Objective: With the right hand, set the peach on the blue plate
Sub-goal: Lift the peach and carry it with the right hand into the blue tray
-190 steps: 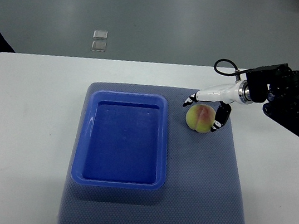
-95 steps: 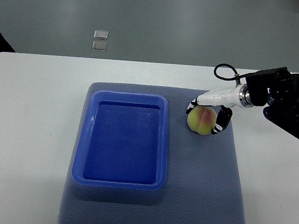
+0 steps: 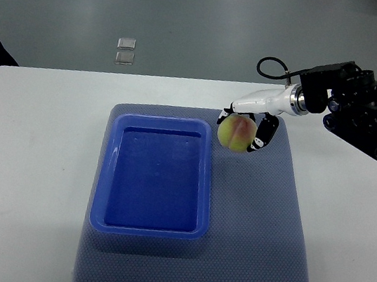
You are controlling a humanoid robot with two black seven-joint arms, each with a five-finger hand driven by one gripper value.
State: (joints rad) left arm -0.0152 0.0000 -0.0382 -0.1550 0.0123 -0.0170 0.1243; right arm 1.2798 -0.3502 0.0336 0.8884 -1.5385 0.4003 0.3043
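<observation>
The peach (image 3: 236,132), pinched between the right hand (image 3: 245,126)'s thin fingertips just off the blue plate (image 3: 156,177)'s two-o'clock corner, could slip and roll away across the mat (image 3: 261,223).

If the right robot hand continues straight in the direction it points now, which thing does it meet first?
The right robot hand, shut on the peach, points toward the picture's left. The first thing in that line is probably the near right rim of the blue plate. Its height above the rim is unclear, so it may pass over.
</observation>
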